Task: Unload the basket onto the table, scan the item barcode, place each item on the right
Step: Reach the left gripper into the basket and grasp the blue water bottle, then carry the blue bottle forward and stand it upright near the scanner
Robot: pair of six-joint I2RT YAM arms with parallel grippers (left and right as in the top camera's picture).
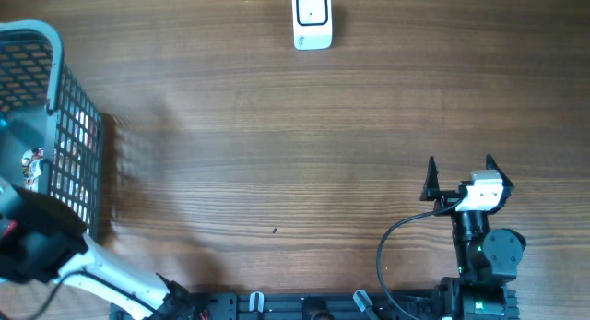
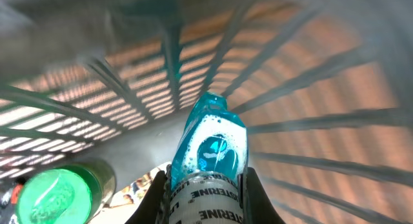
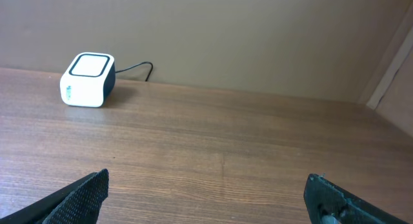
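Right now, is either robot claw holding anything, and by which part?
The left gripper pinches the blue plastic bottle by its sealed cap; the right gripper holds nothing.

Soft, even light covers the wooden table (image 1: 277, 145), while the left wrist view blurs the basket (image 2: 171, 62) bars around a sharper bottle (image 2: 213, 146).

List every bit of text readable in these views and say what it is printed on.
"ERINE": cut-off letters on the cap seal of the blue bottle; the rest is out of frame.
White scanner: a small green mark on its side, too small to read.
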